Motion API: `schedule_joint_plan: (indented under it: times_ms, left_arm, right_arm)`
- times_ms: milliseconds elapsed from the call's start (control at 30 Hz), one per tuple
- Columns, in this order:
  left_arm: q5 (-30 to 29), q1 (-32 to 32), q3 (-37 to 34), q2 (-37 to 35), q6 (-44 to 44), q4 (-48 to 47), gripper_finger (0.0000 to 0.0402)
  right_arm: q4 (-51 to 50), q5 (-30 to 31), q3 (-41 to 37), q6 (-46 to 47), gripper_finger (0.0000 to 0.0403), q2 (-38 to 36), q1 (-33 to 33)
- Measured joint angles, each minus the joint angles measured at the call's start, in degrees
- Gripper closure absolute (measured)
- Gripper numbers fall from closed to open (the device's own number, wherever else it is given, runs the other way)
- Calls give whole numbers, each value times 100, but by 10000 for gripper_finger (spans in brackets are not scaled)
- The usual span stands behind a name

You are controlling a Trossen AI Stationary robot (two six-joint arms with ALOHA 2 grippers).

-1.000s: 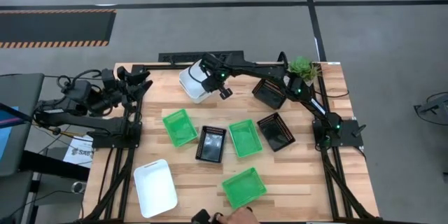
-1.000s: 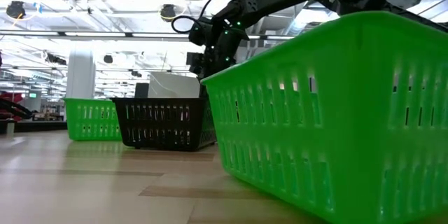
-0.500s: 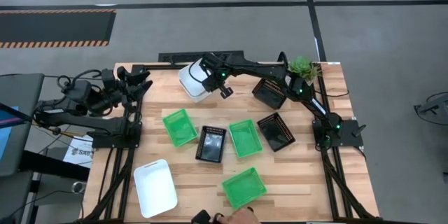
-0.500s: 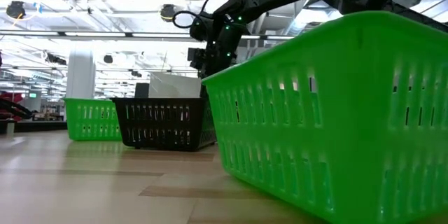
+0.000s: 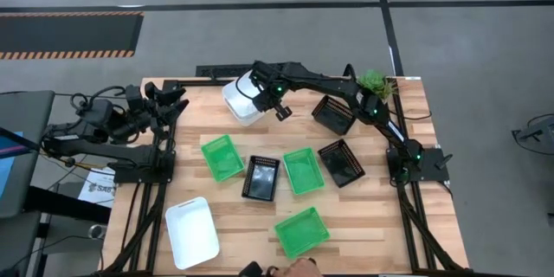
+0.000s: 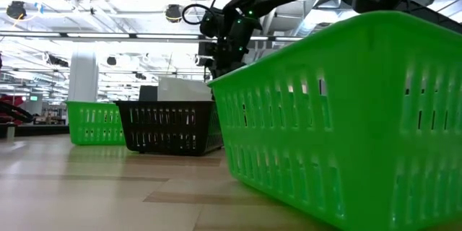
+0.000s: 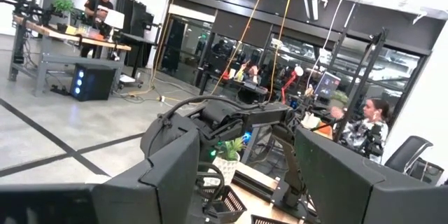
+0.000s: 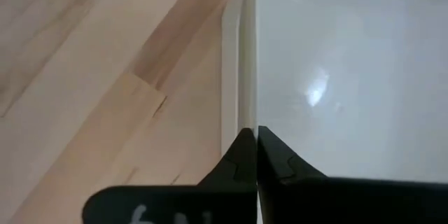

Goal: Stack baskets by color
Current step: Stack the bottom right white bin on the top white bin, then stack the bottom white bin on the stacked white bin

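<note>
Right gripper (image 5: 262, 95): fingers pinched on the rim of the white basket (image 5: 241, 104), far edge of table (image 5: 381, 225), left of plant (image 5: 372, 82).
Left gripper (image 5: 170, 97): fingers wide, empty, parked at table's left edge.
Handling: light, stiff, thin slick wall; grip the rim.
Count seen: white two, green three, black three.

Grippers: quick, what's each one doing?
Left gripper: open, holding nothing.
Right gripper: closed on the rim of the white plastic basket.
</note>
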Motion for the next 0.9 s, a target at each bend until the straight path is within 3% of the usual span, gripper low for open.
schedule_joint_plan:
  times_ms: [167, 700, 900]
  left_arm:
    - [0, 0, 0, 0, -66, -2, 178]
    - [0, 1, 0, 2, -94, -186, 178]
    - [2, 0, -2, 2, -202, -340, 178]
  right_arm:
    - [22, -174, 0, 49, 389, 1, -12]
    - [125, -193, 0, 485, 251, -61, -57]
    - [-150, -195, 2, 970, 220, -490, 56]
